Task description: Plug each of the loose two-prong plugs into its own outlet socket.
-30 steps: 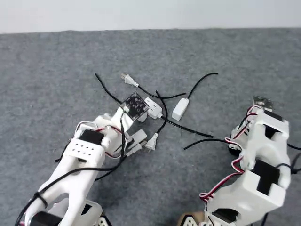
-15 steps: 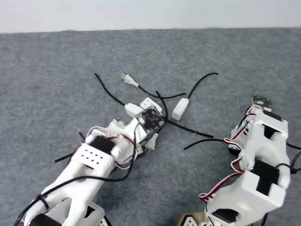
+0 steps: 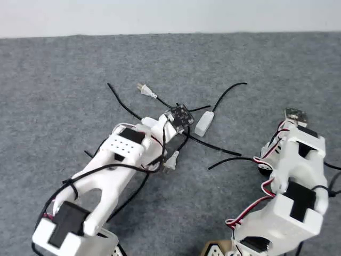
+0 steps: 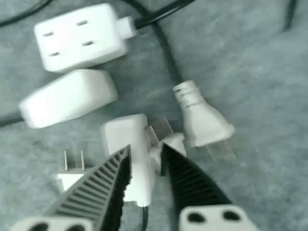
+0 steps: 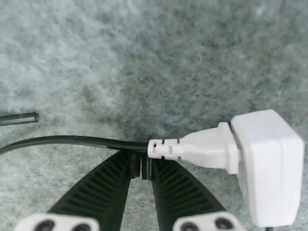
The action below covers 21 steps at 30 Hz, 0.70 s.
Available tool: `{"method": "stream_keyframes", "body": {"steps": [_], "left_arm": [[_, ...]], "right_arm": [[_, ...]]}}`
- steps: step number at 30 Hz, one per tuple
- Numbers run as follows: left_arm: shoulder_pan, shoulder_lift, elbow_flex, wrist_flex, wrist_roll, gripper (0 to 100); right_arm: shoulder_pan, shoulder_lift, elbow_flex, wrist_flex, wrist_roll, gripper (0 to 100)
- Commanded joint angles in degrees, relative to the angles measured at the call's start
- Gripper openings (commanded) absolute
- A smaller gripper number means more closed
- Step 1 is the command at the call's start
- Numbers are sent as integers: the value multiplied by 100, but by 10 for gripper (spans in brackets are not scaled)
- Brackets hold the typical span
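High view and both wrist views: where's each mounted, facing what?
High view: fixed overhead, looking down over the grey mat; left arm and right arm show.
Left wrist view: on the left arm, facing down past the open left gripper at a white plug.
Right wrist view: on the right arm, facing down; right gripper shut on black cable.
Shared: the grey mat.

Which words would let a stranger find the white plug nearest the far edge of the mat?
Find the tangle of black cords in the middle of the grey mat. Past it, toward the mat's far edge, lies a small white two-prong plug. Unlike the other white pieces, it lies alone on bare mat.
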Motion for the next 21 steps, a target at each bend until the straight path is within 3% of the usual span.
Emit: {"method": "stream_keyframes", "body": {"steps": [1,7,15,21], "left_arm": [[-18,-123,127,-35,62,51],[-18,-545,479,-79,62,56],[-9,-730,629,158,53,164],[-9,-651,593,132,53,171]], "right_arm": [[-92,-233,-9,-154,-26,9],[-92,-233,-9,-163,-26,9],[-101,-233,-9,-171,-26,9],[-101,-233,-9,-171,-26,9]]}}
